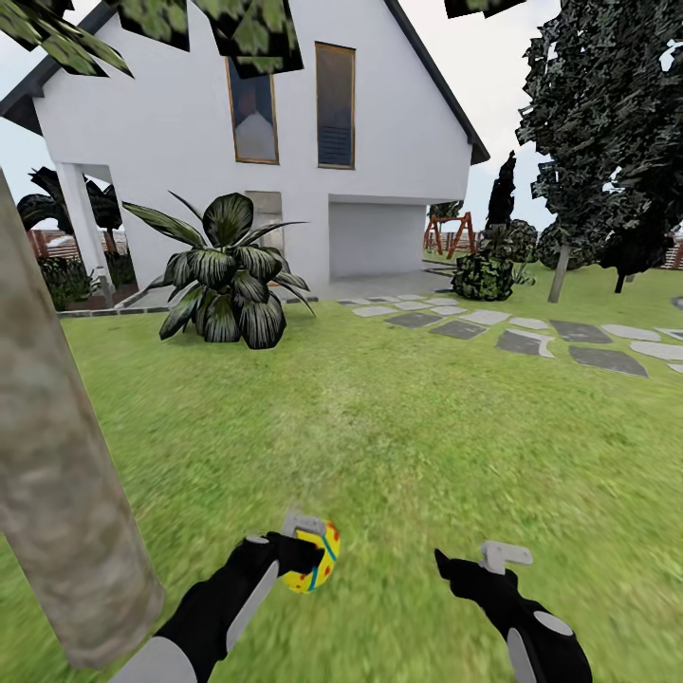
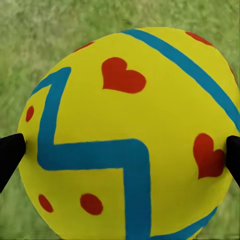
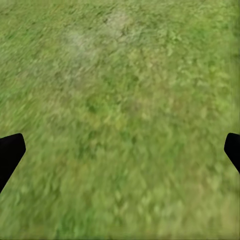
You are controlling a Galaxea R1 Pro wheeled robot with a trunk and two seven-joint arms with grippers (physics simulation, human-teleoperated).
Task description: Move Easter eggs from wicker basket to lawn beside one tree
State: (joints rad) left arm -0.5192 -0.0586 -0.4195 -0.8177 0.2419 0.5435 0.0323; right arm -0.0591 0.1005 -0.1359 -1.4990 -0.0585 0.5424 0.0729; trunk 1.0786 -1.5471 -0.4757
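Egg (image 2: pixel 127 135) gripped, left end effector (image 1: pixel 305 552); head view adds tree trunk (image 1: pixel 57 493).

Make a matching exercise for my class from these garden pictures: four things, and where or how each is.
Things:
1. Easter egg
2. right end effector
3. tree trunk
4. stepping stones

States:
A. open, nothing between its fingers
B. close beside the left arm
C. clamped in the left end effector
D. far off across the lawn

Pairs: 1-C, 2-A, 3-B, 4-D
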